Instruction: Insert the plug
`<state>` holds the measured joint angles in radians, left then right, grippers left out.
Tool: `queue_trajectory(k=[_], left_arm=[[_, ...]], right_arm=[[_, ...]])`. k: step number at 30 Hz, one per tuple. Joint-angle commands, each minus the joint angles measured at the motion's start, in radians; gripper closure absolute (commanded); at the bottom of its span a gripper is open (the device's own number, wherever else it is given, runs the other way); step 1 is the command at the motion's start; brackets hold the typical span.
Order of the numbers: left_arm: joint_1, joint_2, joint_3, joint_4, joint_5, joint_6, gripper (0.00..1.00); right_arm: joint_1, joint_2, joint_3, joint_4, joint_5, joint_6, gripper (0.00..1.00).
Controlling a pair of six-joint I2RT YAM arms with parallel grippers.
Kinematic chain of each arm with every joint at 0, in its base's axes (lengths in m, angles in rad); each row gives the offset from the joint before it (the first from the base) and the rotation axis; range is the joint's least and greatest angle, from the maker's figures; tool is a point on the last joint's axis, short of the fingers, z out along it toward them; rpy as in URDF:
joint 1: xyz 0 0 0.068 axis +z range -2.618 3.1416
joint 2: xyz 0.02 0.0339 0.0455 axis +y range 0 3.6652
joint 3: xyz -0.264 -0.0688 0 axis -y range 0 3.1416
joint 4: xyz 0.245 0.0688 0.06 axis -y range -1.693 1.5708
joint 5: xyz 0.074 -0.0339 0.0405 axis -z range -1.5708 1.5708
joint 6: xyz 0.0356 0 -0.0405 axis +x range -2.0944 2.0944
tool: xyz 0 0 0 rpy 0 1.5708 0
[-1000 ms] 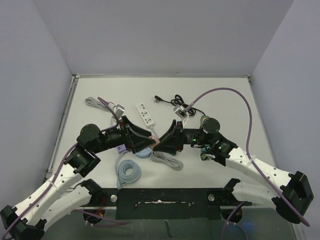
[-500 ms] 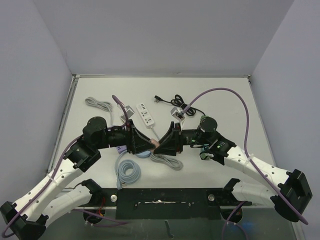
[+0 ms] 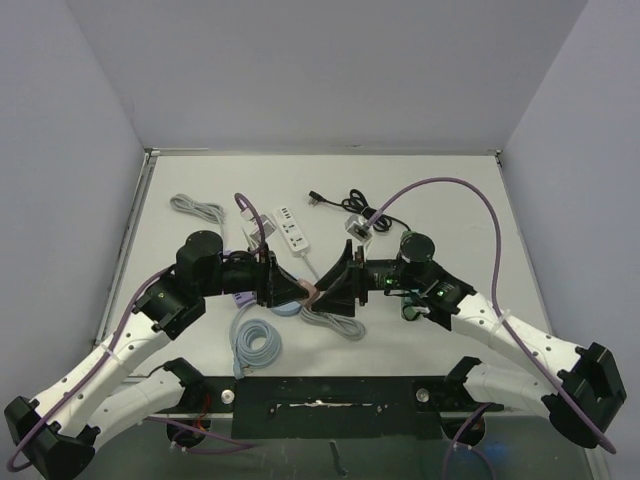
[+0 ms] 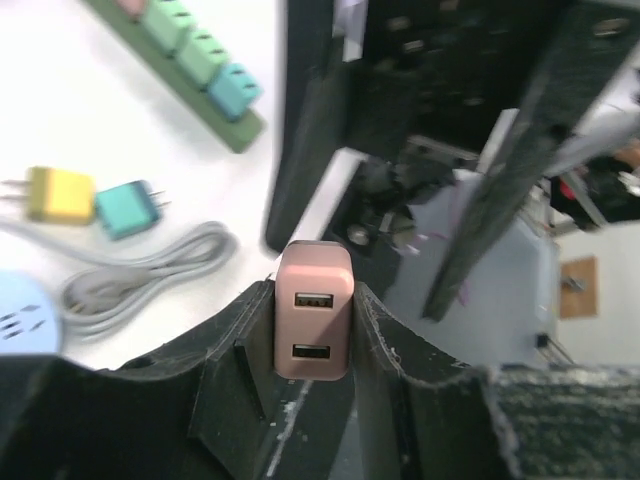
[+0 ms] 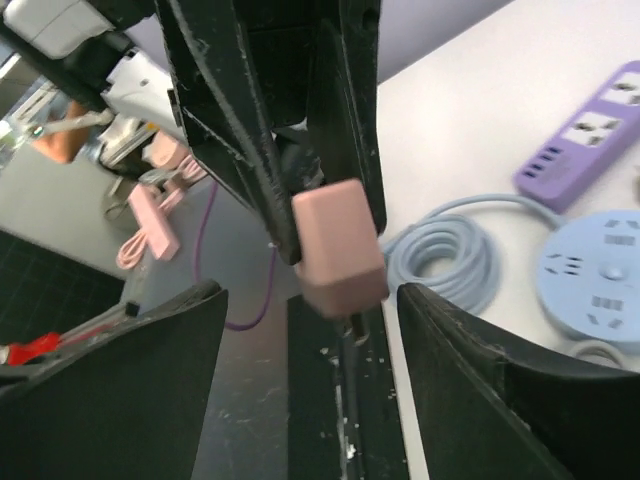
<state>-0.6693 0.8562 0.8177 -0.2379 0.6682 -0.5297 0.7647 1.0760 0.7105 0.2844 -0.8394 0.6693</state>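
The plug (image 4: 312, 322) is a pink block with two USB ports on its face. My left gripper (image 4: 312, 300) is shut on it, a finger pressed against each side. In the right wrist view the pink plug (image 5: 338, 245) hangs between my right gripper's (image 5: 310, 300) fingers, which stand open and apart from it. Seen from the top, both grippers meet at the table's middle, the left gripper (image 3: 298, 288) holding the plug (image 3: 311, 290) and the right gripper (image 3: 336, 290) facing it.
A white power strip (image 3: 291, 228) lies behind the grippers. A purple strip (image 3: 240, 297), a round blue strip (image 3: 287, 306), a light blue cable coil (image 3: 256, 342) and a grey cable (image 3: 338, 323) lie below them. A green strip (image 4: 185, 50) shows beyond the left gripper.
My left gripper has closed on the pink plug. My right gripper, shut on the plug before, has opened off it. The left arm shifted slightly right.
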Motion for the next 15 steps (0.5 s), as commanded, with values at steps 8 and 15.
queue_trajectory(k=[8,15], left_arm=[[0.044,0.014,-0.003,-0.195,-0.690,0.069,1.00],[0.043,0.106,-0.064,-0.075,-0.689,0.198,1.00]], right_arm=[[-0.125,-0.255,-0.111,-0.302,0.463,-0.070,0.24],[-0.127,-0.262,-0.149,-0.267,0.508,-0.070,0.24]])
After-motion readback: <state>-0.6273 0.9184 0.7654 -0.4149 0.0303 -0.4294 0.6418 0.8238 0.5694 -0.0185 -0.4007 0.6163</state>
